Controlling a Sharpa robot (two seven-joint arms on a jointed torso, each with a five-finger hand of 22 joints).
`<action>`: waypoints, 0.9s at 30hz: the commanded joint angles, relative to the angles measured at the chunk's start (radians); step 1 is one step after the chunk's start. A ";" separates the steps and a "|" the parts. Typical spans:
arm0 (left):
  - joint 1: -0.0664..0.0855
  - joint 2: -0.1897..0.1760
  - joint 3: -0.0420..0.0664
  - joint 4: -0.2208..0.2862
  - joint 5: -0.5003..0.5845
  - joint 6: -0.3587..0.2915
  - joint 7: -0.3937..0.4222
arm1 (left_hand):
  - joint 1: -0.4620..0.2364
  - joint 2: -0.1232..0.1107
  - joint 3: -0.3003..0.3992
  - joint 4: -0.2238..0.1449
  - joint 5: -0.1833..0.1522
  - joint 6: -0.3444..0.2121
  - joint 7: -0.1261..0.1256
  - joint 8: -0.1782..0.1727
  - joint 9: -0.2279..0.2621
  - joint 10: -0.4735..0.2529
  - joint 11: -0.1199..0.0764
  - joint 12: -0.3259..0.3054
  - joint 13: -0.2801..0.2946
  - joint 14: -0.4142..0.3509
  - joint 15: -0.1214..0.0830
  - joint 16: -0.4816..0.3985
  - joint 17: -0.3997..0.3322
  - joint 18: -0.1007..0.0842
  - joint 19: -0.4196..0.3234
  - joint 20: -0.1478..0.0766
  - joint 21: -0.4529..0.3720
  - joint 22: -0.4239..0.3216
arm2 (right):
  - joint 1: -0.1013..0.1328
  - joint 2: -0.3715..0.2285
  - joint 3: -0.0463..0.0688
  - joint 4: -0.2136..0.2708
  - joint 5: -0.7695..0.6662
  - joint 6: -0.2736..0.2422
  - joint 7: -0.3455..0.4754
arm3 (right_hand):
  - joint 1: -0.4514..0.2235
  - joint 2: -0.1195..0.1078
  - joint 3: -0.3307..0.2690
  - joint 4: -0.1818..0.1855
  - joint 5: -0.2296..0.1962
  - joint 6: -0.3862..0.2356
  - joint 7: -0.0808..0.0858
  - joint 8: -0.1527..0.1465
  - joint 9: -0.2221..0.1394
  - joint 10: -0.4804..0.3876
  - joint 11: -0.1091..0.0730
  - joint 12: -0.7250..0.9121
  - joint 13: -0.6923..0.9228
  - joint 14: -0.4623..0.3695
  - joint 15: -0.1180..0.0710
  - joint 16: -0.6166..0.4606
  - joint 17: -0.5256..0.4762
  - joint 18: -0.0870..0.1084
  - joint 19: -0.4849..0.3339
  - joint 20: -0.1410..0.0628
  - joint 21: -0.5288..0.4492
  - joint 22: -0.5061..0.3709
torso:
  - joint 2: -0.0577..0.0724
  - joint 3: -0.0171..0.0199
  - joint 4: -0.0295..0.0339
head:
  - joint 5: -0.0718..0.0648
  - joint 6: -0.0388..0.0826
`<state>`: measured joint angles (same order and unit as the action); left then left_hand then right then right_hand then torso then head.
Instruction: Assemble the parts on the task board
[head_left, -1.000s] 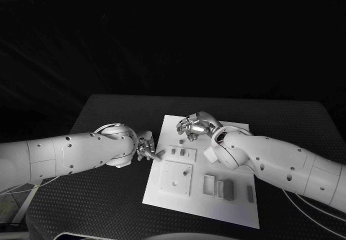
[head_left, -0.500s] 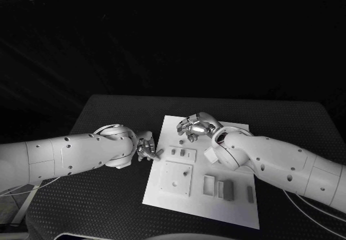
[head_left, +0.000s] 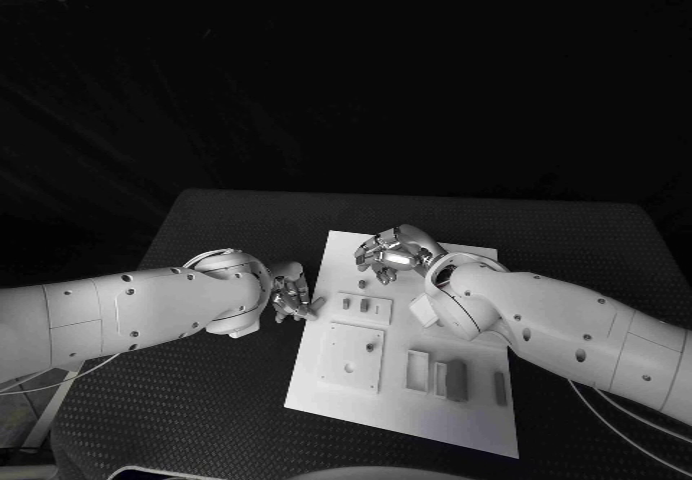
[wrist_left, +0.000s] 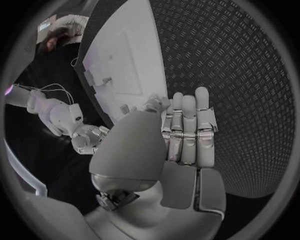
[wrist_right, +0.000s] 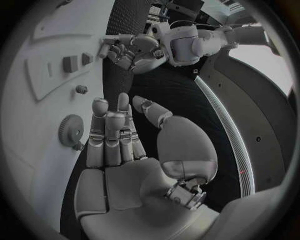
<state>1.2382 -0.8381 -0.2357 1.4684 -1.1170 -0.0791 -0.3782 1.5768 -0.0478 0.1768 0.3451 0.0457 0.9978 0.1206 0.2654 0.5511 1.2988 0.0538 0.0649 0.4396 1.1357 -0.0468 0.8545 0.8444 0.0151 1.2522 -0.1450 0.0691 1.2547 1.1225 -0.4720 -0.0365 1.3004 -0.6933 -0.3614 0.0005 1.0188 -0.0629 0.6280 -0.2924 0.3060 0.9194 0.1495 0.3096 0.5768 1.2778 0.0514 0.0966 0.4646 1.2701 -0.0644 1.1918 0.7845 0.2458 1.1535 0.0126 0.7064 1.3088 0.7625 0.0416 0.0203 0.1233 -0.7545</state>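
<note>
White task board (head_left: 361, 405) mid-table with small parts (head_left: 456, 380) on it, left hand (head_left: 293, 298) at its left edge (fingertips touching, holding a small grey cylinder), right hand (head_left: 392, 250) over far end, fingers loose, empty.

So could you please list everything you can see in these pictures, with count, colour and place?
table: one, black, textured top, under everything.
task board: one, white plate, middle of the table, lying at a slant.
raised blocks: several, white, on the board's middle and near part; exact count unclear.
parts: a few small grey pieces, on and in the blocks; count unclear.
round toothed part: one, grey, on the board beside the right hand's fingers.
left hand: one, silver, at the board's left edge, fingertips at the board; holds a small grey cylinder.
right hand: one, silver, over the board's far end, fingers apart, nothing in it.
arms: two, white, coming in from either side.
</note>
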 joint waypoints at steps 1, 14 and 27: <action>-0.005 -0.012 -0.003 -0.001 0.019 -0.031 0.022 | 0.042 0.061 0.073 -0.057 0.003 0.001 -0.003 0.007 0.004 -0.007 0.001 0.003 0.001 -0.005 -0.003 -0.003 0.000 0.011 -0.009 -0.001 0.001 0.002 | 0.000 -0.002 0.000 0.000 -0.002 0.023 0.007 | 0.000 0.008 -0.006 0.002 0.002 -0.004 0.002 -0.005 -0.001 -0.005 0.000 -0.005 0.000 -0.004 0.004 0.004 0.001 0.016 -0.009 0.000 0.000 0.018 | 0.000 -0.0001 0.0000 | 0.000 0.000; -0.001 -0.054 -0.002 0.026 0.020 -0.063 0.072 | 0.040 0.068 0.083 -0.064 0.003 0.006 -0.002 0.014 0.010 -0.002 -0.001 0.006 0.001 -0.003 -0.004 0.000 0.001 0.012 -0.011 -0.003 0.002 0.006 | 0.000 -0.013 0.000 -0.007 -0.014 0.055 0.004 | 0.001 0.007 -0.007 0.001 0.003 -0.004 0.002 -0.006 -0.001 -0.007 0.000 -0.006 0.000 -0.006 0.004 0.004 0.000 0.016 -0.010 0.001 -0.001 0.018 | 0.000 -0.0005 0.0006 | -0.001 0.005; 0.031 -0.073 -0.001 0.051 0.013 -0.085 0.092 | 0.041 0.066 0.088 -0.068 0.003 0.008 -0.002 0.017 0.013 0.004 -0.002 0.008 0.002 0.001 -0.005 0.003 0.001 0.013 -0.009 -0.004 0.004 0.009 | 0.000 -0.010 0.000 -0.019 -0.083 0.124 -0.015 | -0.002 0.006 -0.012 0.001 0.003 -0.008 0.004 -0.009 -0.002 -0.011 0.002 -0.009 -0.001 -0.009 0.005 0.003 0.000 0.016 -0.013 0.003 -0.002 0.018 | 0.000 -0.0007 0.0003 | -0.003 0.013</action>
<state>1.2651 -0.9103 -0.2371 1.5134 -1.0961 -0.1461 -0.3066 1.6042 -0.0065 0.2156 0.3281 0.0453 0.9956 0.1237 0.2700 0.5532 1.2989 0.0535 0.0696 0.4404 1.1348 -0.0485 0.8545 0.8445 0.0149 1.2470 -0.1500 0.0694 1.2621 1.1225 -0.4840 -0.0366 1.2809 -0.7272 -0.2912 -0.0093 1.0189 -0.0629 0.6223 -0.2924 0.3060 0.9162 0.1524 0.3056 0.5755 1.2738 0.0553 0.0927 0.4646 1.2666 -0.0609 1.1918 0.7845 0.2471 1.1450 0.0142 0.7064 1.3088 0.7626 0.0408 0.0206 0.1207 -0.7438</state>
